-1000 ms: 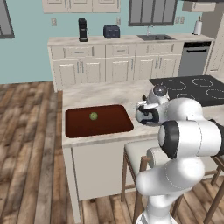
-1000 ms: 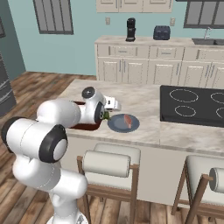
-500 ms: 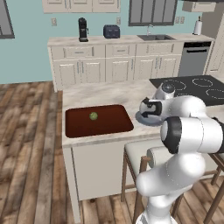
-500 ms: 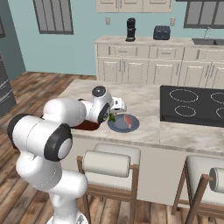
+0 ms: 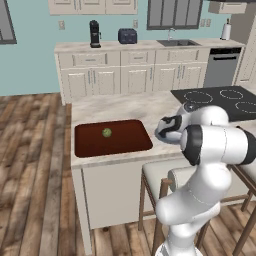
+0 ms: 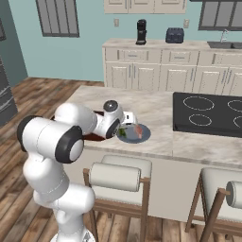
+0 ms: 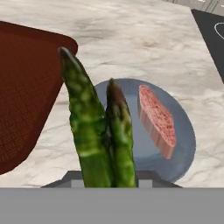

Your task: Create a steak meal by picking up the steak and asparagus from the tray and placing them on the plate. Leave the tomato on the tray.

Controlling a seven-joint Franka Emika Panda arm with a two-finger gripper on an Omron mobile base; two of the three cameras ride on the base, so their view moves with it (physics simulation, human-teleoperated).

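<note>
My gripper (image 7: 109, 177) is shut on the asparagus (image 7: 96, 131), two dark-green stalks that stick out ahead of the fingers over the near rim of the grey-blue plate (image 7: 186, 135). The pinkish steak (image 7: 156, 120) with a reddish edge lies on the plate's right half. In the right base view the gripper (image 6: 124, 130) hovers just above the plate's (image 6: 142, 138) left side, with the asparagus (image 6: 121, 133) under it and the steak (image 6: 139, 130) beside it. The yellowish-green tomato (image 5: 106, 132) rests on the dark reddish-brown tray (image 5: 95, 147), left of the gripper (image 5: 167, 129).
The tray's corner (image 7: 26, 87) lies close to the left of the plate. A black cooktop (image 6: 208, 113) is set into the counter to the right. Bare marble counter (image 7: 131, 48) stretches beyond the plate. Stools (image 6: 118, 177) stand below the counter's front edge.
The gripper has carried the asparagus rightward from the tray's edge to over the plate and a little lower. Steak and tomato have not moved.
</note>
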